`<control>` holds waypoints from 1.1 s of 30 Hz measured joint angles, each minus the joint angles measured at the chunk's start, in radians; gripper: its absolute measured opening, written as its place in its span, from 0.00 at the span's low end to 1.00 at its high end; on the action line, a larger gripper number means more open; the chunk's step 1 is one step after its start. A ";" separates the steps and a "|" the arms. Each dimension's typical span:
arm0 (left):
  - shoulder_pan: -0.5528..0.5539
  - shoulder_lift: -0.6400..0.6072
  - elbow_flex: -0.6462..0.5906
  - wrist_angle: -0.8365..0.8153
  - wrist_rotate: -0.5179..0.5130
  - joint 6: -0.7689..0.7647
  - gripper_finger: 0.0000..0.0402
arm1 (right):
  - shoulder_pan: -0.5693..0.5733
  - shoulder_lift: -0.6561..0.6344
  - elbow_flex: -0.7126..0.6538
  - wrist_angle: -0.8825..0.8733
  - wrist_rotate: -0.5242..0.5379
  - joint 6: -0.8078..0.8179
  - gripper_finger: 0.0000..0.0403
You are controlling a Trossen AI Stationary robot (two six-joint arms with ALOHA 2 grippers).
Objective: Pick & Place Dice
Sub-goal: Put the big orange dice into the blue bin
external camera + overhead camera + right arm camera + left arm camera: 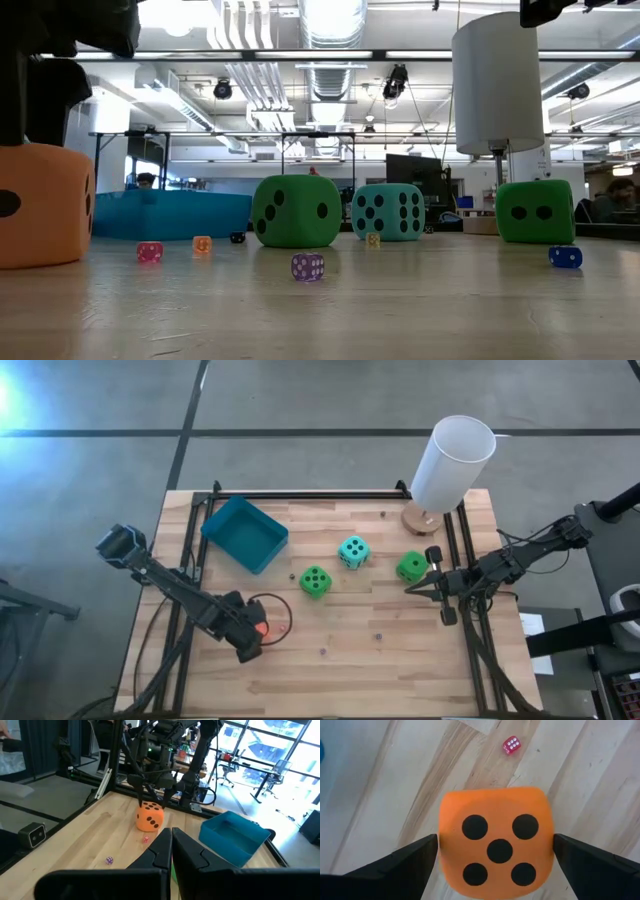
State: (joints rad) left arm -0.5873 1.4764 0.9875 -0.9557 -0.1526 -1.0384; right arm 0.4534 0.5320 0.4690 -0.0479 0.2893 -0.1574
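Observation:
The orange-red die (496,820) rests on the table near its left front, five pips up. My left gripper (495,841) points down over it, open, one finger on each side of its top; I see no touch. From the right wrist view that gripper (152,800) stands just above the die (149,817). A green die (315,582), a teal die (352,551) and a second green die (411,567) sit mid-table. The blue tray (243,532) lies at the far left. My right gripper (412,588) waits level and shut at the right, beside the second green die.
A white cylinder on a wooden base (452,465) stands at the far right corner. Several tiny dice lie scattered on the wood, among them a red one (511,745), a purple one (307,266) and a blue one (565,257). Black rails frame the table's sides.

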 joint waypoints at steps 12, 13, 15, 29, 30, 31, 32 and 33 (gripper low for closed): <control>0.001 -0.002 -0.044 0.056 0.021 -0.015 0.99 | 0.000 0.000 0.000 0.000 0.000 0.000 0.02; 0.001 -0.002 -0.044 0.056 0.021 -0.020 0.99 | 0.000 0.000 0.000 0.000 0.000 0.000 0.02; 0.001 -0.002 -0.045 0.056 0.020 -0.030 0.99 | 0.000 0.000 0.000 0.000 0.000 0.000 0.02; 0.000 0.000 -0.045 0.054 0.015 -0.044 0.93 | 0.000 0.000 0.000 0.000 0.000 0.000 0.02; 0.000 0.000 -0.045 0.054 0.015 -0.044 0.91 | 0.000 0.000 0.000 0.000 0.000 0.000 0.02; 0.000 0.000 -0.045 0.054 0.014 -0.044 0.89 | 0.000 0.000 0.000 0.000 0.000 0.000 0.02; 0.000 0.000 -0.045 0.054 0.014 -0.044 0.88 | 0.000 0.000 0.000 0.000 0.000 0.000 0.02; 0.000 0.000 -0.045 0.054 0.014 -0.044 0.87 | 0.000 0.000 0.000 0.000 0.000 0.000 0.02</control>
State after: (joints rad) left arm -0.5873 1.4761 0.9421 -0.9016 -0.1383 -1.0821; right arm 0.4533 0.5320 0.4690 -0.0482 0.2893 -0.1574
